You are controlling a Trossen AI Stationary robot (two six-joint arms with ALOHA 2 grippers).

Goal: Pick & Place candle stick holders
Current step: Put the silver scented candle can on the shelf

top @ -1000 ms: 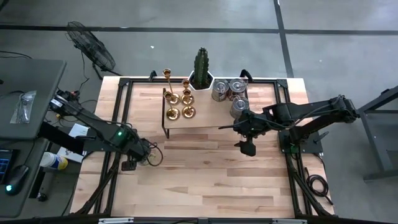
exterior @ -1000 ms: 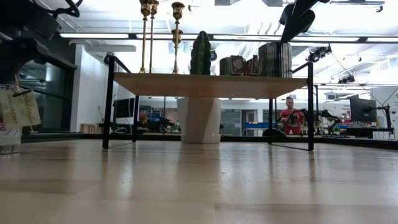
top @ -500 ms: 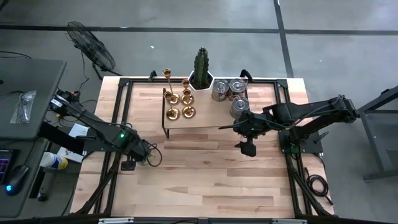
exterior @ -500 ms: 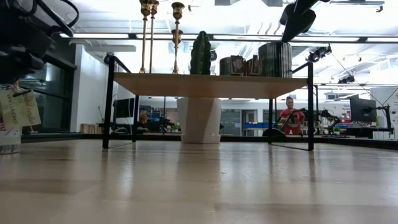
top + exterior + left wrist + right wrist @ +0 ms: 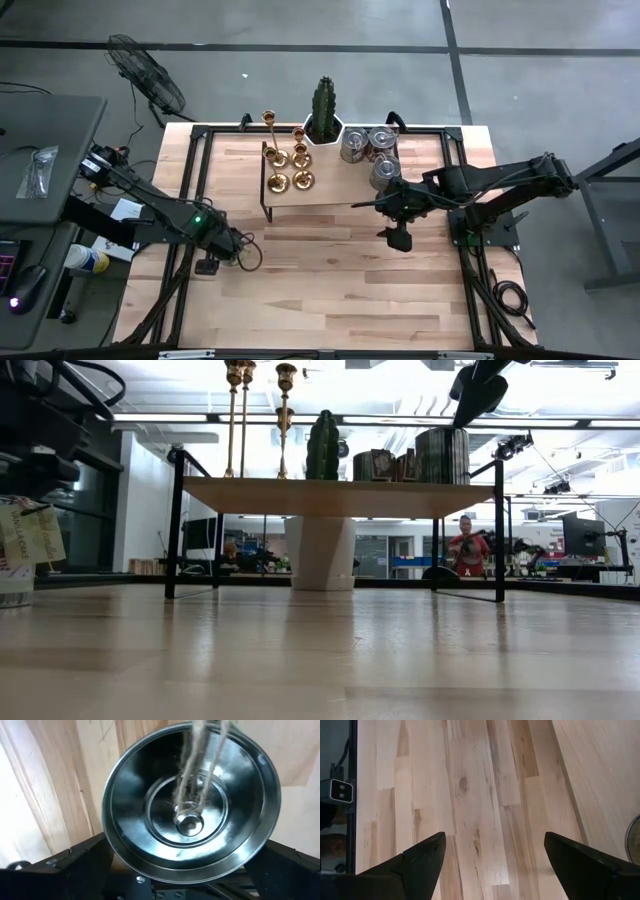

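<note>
The left gripper [image 5: 243, 250], low at the table's left, grips a round metal lid [image 5: 190, 802] across wide jaws. The candle stick holders [image 5: 288, 157] stand untouched on the raised shelf [image 5: 320, 192]. The right gripper [image 5: 398, 238] hovers spread and empty, probably waiting.

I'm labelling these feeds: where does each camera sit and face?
High: overhead, looking straight down on the wooden table; both dark arms show.
Low: tabletop height, looking level past the black-legged wooden shelf into the room; an arm overhead.
Left wrist: on that arm, facing the shiny round silver tin in the left gripper.
Right wrist: facing bare boards past the open right gripper.
High and low share the shelf's gold candle stick holders.
</note>
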